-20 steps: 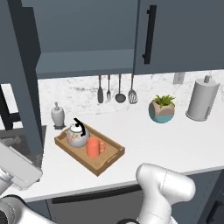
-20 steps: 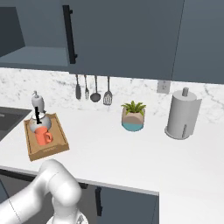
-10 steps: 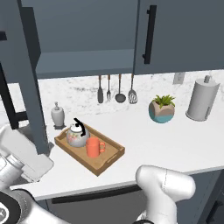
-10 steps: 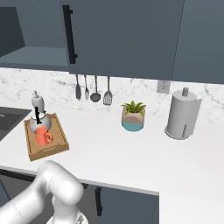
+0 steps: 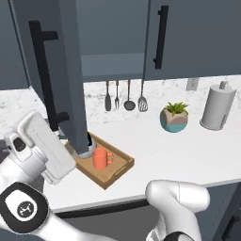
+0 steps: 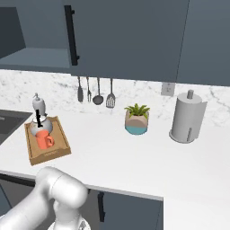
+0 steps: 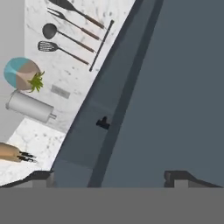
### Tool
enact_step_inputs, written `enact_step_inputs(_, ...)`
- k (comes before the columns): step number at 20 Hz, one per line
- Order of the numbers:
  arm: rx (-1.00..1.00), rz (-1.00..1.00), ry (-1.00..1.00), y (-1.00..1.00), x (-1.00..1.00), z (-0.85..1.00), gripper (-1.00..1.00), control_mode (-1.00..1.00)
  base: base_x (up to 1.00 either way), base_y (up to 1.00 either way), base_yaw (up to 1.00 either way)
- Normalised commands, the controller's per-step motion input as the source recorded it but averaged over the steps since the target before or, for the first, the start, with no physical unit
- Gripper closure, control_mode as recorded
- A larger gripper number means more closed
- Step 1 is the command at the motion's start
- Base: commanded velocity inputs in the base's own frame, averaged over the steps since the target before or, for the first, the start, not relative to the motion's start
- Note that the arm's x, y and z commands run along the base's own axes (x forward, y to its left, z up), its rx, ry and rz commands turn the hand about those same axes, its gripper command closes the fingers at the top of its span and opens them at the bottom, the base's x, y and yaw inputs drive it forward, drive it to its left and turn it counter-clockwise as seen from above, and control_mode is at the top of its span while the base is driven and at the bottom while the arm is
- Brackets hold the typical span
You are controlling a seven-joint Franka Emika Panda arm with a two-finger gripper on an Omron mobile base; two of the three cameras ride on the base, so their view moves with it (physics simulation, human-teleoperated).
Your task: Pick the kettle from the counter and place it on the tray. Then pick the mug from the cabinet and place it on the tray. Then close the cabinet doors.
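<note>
The counter (image 6: 134, 152) spans the scene as the largest surface, and the cabinet (image 5: 110, 42) hangs above it with its interior shelf exposed at the 12 o'clock area of the left base view. Of the cabinet doors, the right door (image 5: 188, 37) lies flush against the cabinet front, while the left door (image 5: 61, 75) stands swung outward, its edge hanging in front of the tray (image 5: 120, 169) and partly masking the kettle (image 6: 39, 127). This arrangement indicates that both placement steps are complete and that only the door closing remains. The tray rests on the counter at about 9 o'clock in the right base view, carrying the kettle at its rear end and the mug (image 6: 43, 139) just in front of it, the two close together or touching. Both items sit within the raised rim, which would keep them from sliding off. The arm is folded low and to the left of the left base view, with a white link raised just beside the open door's bar handle (image 5: 44, 75). The gripper (image 7: 109, 177) faces the door panel at close range, its fingertips (image 7: 37, 177) spread wide and holding nothing, a posture judged suited to pushing the panel shut.
</note>
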Motion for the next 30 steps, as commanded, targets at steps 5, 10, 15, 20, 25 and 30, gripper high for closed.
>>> enact_step_inputs(5, 0.07, 0.2, 0.15, -0.68, 0.22, 0.31, -1.0, -1.0, 0.0, 0.0, 0.0)
enact_step_inputs(10, 0.09, 0.23, 0.17, -0.72, 0.42, 0.22, -1.0, -1.0, 0.0, 0.0, 0.0)
enact_step_inputs(15, 0.1, 0.26, 0.21, -0.72, 0.61, 0.17, -1.0, -1.0, 0.0, 0.0, 0.0)
enact_step_inputs(20, 0.09, 0.26, 0.29, -0.67, 0.78, 0.22, -1.0, -1.0, 0.0, 0.0, 0.0)
enact_step_inputs(25, 0.05, 0.2, 0.33, -0.49, 0.95, 0.14, -1.0, -1.0, 0.0, 0.0, 0.0)
enact_step_inputs(30, 0.0, 0.07, 0.26, -0.25, 1.0, 0.0, -1.0, -1.0, 0.0, 0.0, 0.0)
